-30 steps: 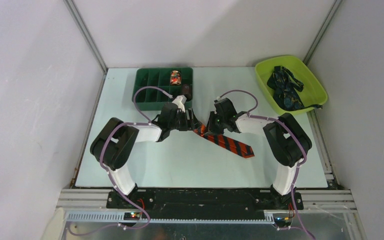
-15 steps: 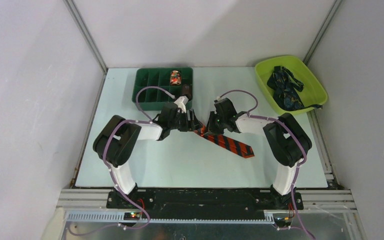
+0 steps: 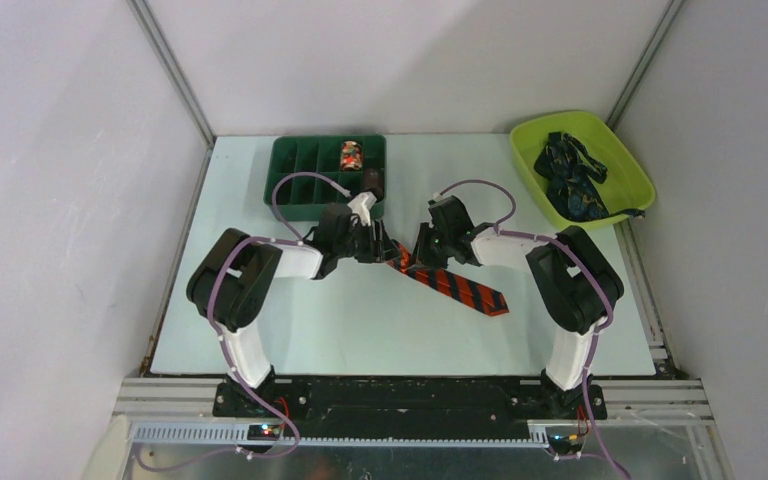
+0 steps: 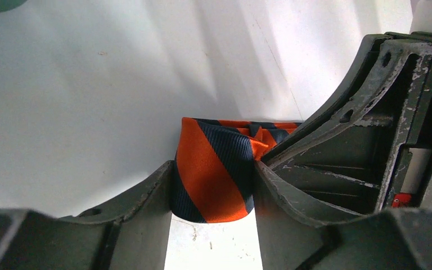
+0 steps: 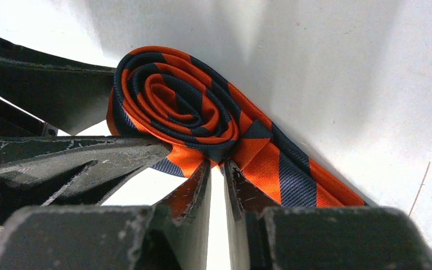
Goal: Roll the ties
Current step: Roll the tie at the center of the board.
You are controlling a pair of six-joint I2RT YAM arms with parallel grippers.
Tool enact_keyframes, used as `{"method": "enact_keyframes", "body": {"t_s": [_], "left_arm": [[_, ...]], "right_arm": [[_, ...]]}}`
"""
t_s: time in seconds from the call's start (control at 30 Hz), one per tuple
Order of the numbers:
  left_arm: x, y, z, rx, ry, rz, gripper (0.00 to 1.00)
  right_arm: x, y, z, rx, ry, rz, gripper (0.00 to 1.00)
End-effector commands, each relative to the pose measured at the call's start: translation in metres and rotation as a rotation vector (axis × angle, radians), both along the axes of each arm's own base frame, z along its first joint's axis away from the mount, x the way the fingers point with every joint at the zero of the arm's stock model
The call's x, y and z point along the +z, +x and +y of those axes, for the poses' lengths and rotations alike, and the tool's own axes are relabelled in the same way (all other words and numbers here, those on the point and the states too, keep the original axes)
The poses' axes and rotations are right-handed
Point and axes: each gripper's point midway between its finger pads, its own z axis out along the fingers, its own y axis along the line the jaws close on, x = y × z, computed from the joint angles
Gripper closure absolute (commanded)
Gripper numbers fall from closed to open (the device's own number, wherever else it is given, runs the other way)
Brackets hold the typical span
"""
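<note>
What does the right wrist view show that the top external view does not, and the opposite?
Only the right wrist view shows the spiral layers of the striped tie at its rolled end, with the right gripper nipping the fabric just below the roll. Only the top external view shows the flat pointed tail, the green tray holding a small roll, and the lime bin of dark ties. Both show the same striped tie, partly rolled.

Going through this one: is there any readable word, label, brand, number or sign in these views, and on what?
None can be read.
The red-orange striped tie shows only stripes.
The left gripper and right gripper show scuffs, no marks.
The patterned roll in the green organiser is too small to tell.
</note>
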Motion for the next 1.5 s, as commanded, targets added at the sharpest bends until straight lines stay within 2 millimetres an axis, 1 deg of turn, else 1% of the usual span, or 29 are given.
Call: {"method": "enact_keyframes", "body": {"t_s": [0.0,0.2,0.33,0.4,0.47,0.5,0.53,0.57,0.6,0.63,0.67,0.7,0.73,0.77,0.8,0.83,0.87,0.93,0.97,1.07,1.1,1.13,1.17,1.2,1.23,1.27,1.3,1.33,1.47], "left_arm": [[0.010,0.007,-0.006,-0.033,-0.026,-0.039,0.48],[0.015,0.002,-0.010,-0.046,-0.040,-0.049,0.56],[0.015,0.000,-0.009,-0.017,-0.009,-0.058,0.60],[0.014,0.002,-0.005,0.012,0.033,-0.066,0.62],[0.013,0.004,0.000,0.048,0.077,-0.079,0.63],[0.015,0.007,0.005,0.072,0.102,-0.091,0.63],[0.016,0.007,0.005,0.081,0.113,-0.097,0.63],[0.017,0.010,0.010,0.104,0.136,-0.106,0.63],[0.021,0.011,0.009,0.111,0.144,-0.118,0.64],[0.019,0.012,0.014,0.134,0.176,-0.121,0.64],[0.022,0.012,0.015,0.141,0.190,-0.125,0.64],[0.022,0.015,0.020,0.166,0.219,-0.138,0.64],[0.025,0.015,0.020,0.171,0.235,-0.146,0.63],[0.027,0.018,0.025,0.197,0.258,-0.157,0.63],[0.030,0.017,0.023,0.193,0.271,-0.165,0.63],[0.031,0.020,0.028,0.227,0.302,-0.180,0.63],[0.033,0.020,0.027,0.230,0.319,-0.186,0.63],[0.036,0.024,0.034,0.281,0.373,-0.211,0.63],[0.037,0.023,0.033,0.283,0.389,-0.218,0.63],[0.039,0.026,0.040,0.336,0.489,-0.247,0.63],[0.042,0.026,0.036,0.335,0.502,-0.259,0.63],[0.039,0.027,0.042,0.358,0.548,-0.263,0.63],[0.042,0.026,0.038,0.358,0.559,-0.274,0.63],[0.039,0.027,0.042,0.372,0.594,-0.278,0.64],[0.039,0.027,0.039,0.373,0.608,-0.285,0.64],[0.037,0.026,0.044,0.385,0.645,-0.287,0.64],[0.035,0.025,0.042,0.380,0.671,-0.284,0.63],[0.036,0.026,0.045,0.398,0.699,-0.296,0.64],[0.034,0.027,0.045,0.419,0.806,-0.329,0.64]], "right_arm": [[-0.010,0.006,-0.008,-0.018,-0.046,-0.011,0.83],[-0.004,0.009,-0.007,-0.023,-0.030,-0.022,0.83],[0.007,0.014,-0.006,-0.021,-0.002,-0.048,0.83],[0.019,0.017,-0.006,-0.016,0.016,-0.074,0.82],[0.042,0.019,-0.005,-0.003,0.042,-0.126,0.81],[0.047,0.019,-0.005,0.004,0.048,-0.144,0.80],[0.060,0.020,-0.004,0.009,0.069,-0.179,0.80],[0.063,0.019,-0.006,0.008,0.075,-0.187,0.79],[0.075,0.020,-0.008,0.004,0.090,-0.214,0.79],[0.077,0.018,-0.010,0.001,0.091,-0.218,0.79],[0.086,0.019,-0.013,-0.008,0.097,-0.238,0.78],[0.086,0.018,-0.017,-0.013,0.093,-0.239,0.78],[0.091,0.018,-0.021,-0.024,0.090,-0.253,0.78],[0.091,0.017,-0.024,-0.028,0.084,-0.254,0.78],[0.093,0.018,-0.029,-0.037,0.080,-0.262,0.78],[0.090,0.016,-0.032,-0.042,0.073,-0.258,0.78],[0.092,0.017,-0.037,-0.051,0.072,-0.263,0.78],[0.086,0.015,-0.045,-0.066,0.064,-0.252,0.78],[0.085,0.015,-0.047,-0.070,0.063,-0.250,0.78],[0.080,0.014,-0.056,-0.087,0.062,-0.241,0.78],[0.081,0.014,-0.058,-0.091,0.064,-0.244,0.78],[0.080,0.013,-0.060,-0.092,0.062,-0.242,0.78],[0.081,0.014,-0.062,-0.097,0.065,-0.245,0.78],[0.080,0.013,-0.063,-0.099,0.063,-0.243,0.78],[0.081,0.013,-0.064,-0.102,0.065,-0.246,0.78],[0.081,0.012,-0.065,-0.102,0.065,-0.245,0.78],[0.082,0.013,-0.067,-0.107,0.065,-0.248,0.78],[0.081,0.012,-0.067,-0.108,0.064,-0.246,0.78],[0.082,0.012,-0.070,-0.110,0.066,-0.247,0.78]]}}
